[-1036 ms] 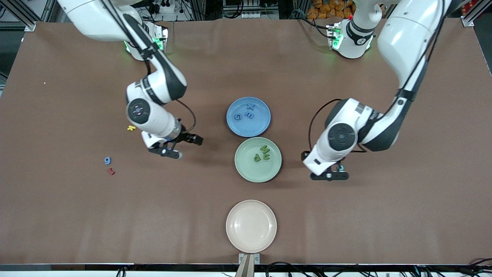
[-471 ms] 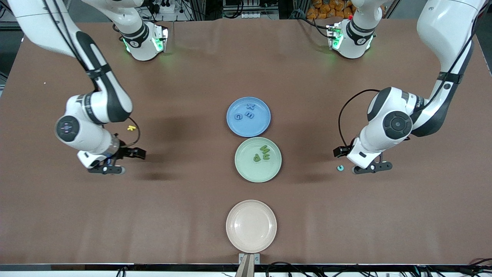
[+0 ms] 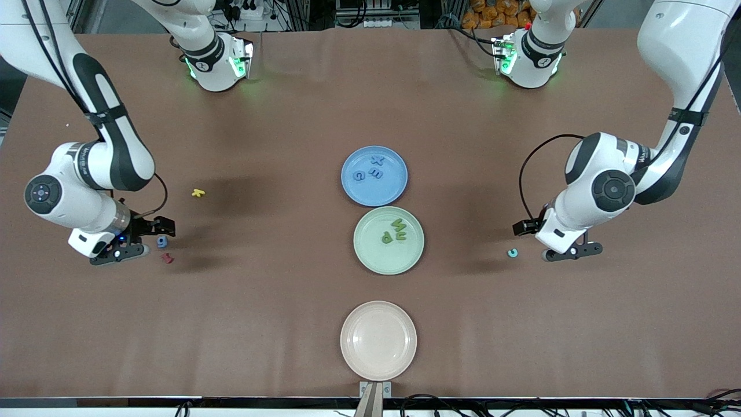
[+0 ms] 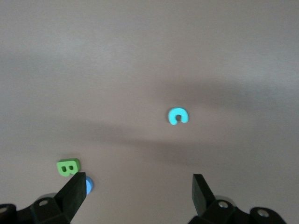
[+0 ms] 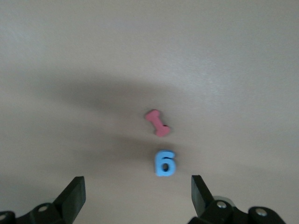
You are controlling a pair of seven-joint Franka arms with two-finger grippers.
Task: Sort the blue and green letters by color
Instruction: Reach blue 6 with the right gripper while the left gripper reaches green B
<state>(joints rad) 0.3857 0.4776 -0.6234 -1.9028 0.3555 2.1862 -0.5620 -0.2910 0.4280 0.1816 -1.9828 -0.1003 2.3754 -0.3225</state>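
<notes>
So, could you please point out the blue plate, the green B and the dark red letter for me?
blue plate [image 3: 354, 192]: front view, on its bare rim nearest the camera.
green B [image 4: 68, 167]: left wrist view, on the letter's middle.
dark red letter [image 5: 157, 123]: right wrist view, on its middle bar.

Even, bright overhead light falls on the brown desk [image 3: 289, 324], and the front view is sharp. Broad soft shadows of the arms lie on the desk beside each tool. Both wrist views are paler and washed out, slightly soft, with hazy shadow bands just ahead of the tool tips.
</notes>
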